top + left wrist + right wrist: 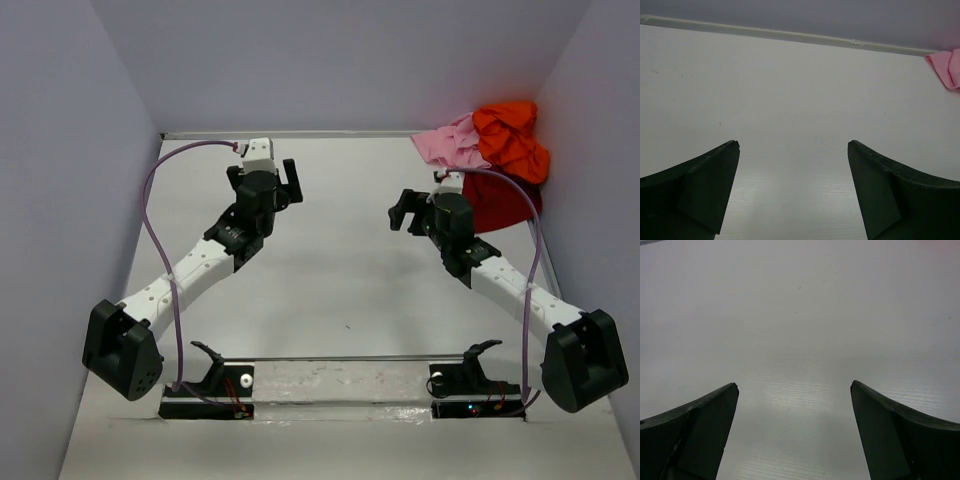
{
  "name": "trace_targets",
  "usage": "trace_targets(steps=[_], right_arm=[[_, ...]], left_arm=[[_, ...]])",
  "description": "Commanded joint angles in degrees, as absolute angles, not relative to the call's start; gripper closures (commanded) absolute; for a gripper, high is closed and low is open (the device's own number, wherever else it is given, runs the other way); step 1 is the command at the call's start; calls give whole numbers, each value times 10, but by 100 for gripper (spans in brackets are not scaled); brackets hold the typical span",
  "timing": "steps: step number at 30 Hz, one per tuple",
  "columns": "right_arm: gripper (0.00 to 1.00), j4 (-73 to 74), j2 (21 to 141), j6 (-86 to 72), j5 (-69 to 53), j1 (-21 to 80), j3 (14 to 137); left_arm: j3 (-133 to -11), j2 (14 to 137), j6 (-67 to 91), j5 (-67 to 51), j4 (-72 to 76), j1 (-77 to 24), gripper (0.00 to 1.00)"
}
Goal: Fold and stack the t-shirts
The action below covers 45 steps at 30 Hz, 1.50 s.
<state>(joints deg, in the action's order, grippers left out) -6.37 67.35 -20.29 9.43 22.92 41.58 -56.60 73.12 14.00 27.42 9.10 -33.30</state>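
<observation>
Three t-shirts lie crumpled in a heap at the far right corner of the table. The bright orange t-shirt [512, 138] is on top, the light pink t-shirt [452, 144] spreads to its left, and the dark red t-shirt [500, 203] lies under them nearer me. A corner of the pink one shows in the left wrist view [946, 68]. My left gripper [291, 181] is open and empty over the left middle of the table [330, 270]. My right gripper [404, 214] is open and empty, just left of the dark red shirt. Both wrist views show wide-apart jaws over bare tabletop [795, 340].
Grey walls enclose the table at the back [330, 60], left and right. The arm bases [210, 385] and a mounting rail sit at the near edge. A cable loops from each arm.
</observation>
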Motion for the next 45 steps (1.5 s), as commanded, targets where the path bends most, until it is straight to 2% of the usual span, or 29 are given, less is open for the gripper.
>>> trace_targets(steps=[1, 10, 16, 19, 24, 28, 31, 35, 40, 45], right_arm=[[0, -84, 686, -203, 93, 231, 431], [2, -67, 693, -200, 110, 231, 434], [1, -48, 736, -207, 146, 231, 486], [1, 49, 818, -226, 217, 226, 604], [1, 89, 964, -174, 303, 211, 787], [2, 128, 1081, -195, 258, 186, 933], [1, 136, 1134, -168, 276, 169, 996], [2, 186, 1250, -156, 309, 135, 1138], [2, 203, 1335, -127, 392, 103, 1227], [2, 193, 1384, -102, 448, 77, 1263]], left_arm=[[-578, 722, 142, 280, 103, -331, 1], [-575, 699, 148, 271, 105, -331, 1], [-574, 686, 148, 258, 102, -331, 1], [-588, 699, 149, 248, 84, -331, 1], [-595, 703, 153, 215, 78, -332, 1], [-593, 693, 138, 225, 78, -337, 1], [-588, 683, 129, 238, 84, -338, 1], [-591, 684, 128, 239, 81, -338, 1], [-594, 681, 128, 230, 82, -338, 1], [-596, 679, 130, 219, 80, -338, 1]])
